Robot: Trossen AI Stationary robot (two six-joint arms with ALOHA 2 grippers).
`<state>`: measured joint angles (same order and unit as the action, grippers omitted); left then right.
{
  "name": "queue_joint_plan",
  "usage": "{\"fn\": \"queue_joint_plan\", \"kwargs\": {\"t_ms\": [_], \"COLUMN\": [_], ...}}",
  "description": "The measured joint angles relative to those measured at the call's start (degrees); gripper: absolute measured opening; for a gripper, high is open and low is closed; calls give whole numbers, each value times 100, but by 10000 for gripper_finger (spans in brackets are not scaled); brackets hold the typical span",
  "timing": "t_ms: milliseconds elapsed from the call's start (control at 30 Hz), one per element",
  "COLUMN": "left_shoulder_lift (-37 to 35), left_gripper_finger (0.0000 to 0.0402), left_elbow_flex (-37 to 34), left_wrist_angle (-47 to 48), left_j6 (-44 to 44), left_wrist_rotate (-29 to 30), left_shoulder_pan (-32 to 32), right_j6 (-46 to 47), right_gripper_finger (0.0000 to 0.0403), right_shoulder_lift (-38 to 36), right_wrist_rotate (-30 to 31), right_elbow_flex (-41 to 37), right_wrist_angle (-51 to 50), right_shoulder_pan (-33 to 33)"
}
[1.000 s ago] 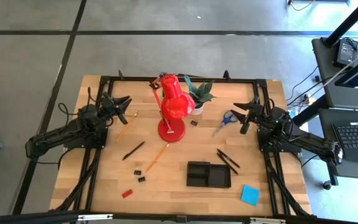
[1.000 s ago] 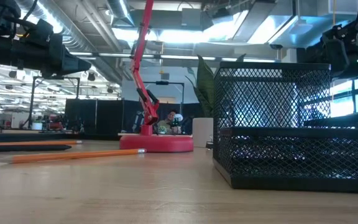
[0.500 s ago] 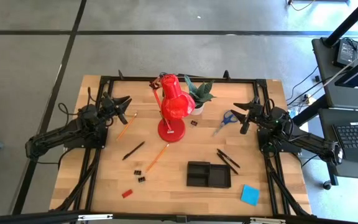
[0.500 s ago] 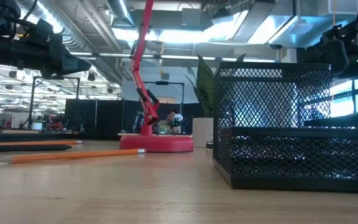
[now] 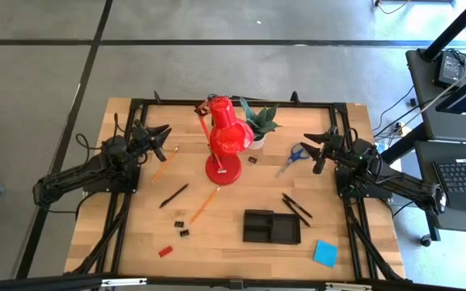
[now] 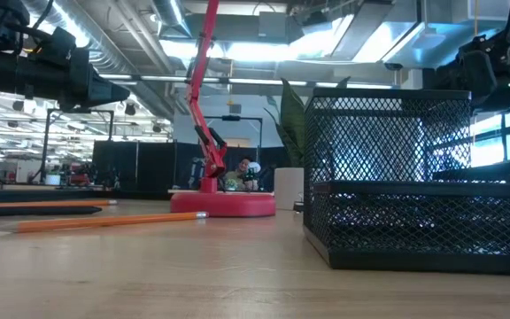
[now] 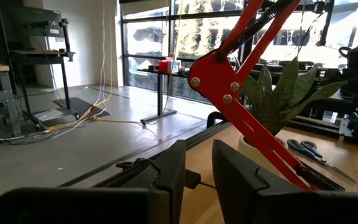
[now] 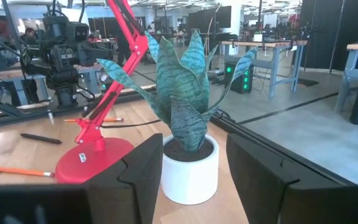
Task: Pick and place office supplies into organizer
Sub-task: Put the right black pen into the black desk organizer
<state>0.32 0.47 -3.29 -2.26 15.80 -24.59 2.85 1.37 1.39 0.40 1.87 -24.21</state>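
Both arms hover above the table and hold nothing. My left gripper [image 5: 163, 139] is open near the far left, beside an orange pencil [image 5: 164, 164]. My right gripper [image 5: 319, 152] is open near the far right, just right of the blue-handled scissors [image 5: 296, 155]. The black organizer [image 5: 272, 226] sits near the front, right of centre, and shows as a mesh box [image 6: 397, 177] in the low view. On the wood lie a second pencil [image 5: 205, 204], a black pen [image 5: 173, 196], two pens [image 5: 296, 208], black clips [image 5: 183, 226], a red block [image 5: 165, 251] and a blue note pad [image 5: 325, 253].
A red desk lamp [image 5: 225, 141] stands at the far centre, its base [image 6: 224, 204] on the wood. A small green potted plant [image 5: 259, 121] stands just right of it and fills the right wrist view [image 8: 188, 124]. A single black clip [image 5: 252, 160] lies near the lamp base.
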Motion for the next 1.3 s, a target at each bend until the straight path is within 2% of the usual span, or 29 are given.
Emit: {"fn": "queue_joint_plan", "kwargs": {"t_ms": [700, 900, 1100, 1167, 1300], "left_shoulder_lift": [-2, 0, -2, -2, -1], "left_gripper_finger": [74, 74, 74, 74, 74], "left_elbow_flex": [-2, -2, 0, -2, 0], "left_wrist_angle": [0, -1, 0, -2, 0], "left_j6": [2, 2, -2, 0, -6], "left_wrist_rotate": [8, 8, 6, 6, 6], "left_shoulder_pan": [-1, -1, -1, 1, 0], "right_j6": [-31, -291, -526, -557, -20], "right_gripper_finger": [181, 181, 181, 181, 181], "right_shoulder_lift": [0, 2, 372, 688, 1594], "right_wrist_rotate": [2, 4, 47, 50, 25], "right_elbow_flex": [0, 28, 1082, 1540, 2403], "right_wrist_angle": [-22, -42, -724, -1134, -1736], "right_shoulder_pan": [2, 2, 1, 0, 10]}}
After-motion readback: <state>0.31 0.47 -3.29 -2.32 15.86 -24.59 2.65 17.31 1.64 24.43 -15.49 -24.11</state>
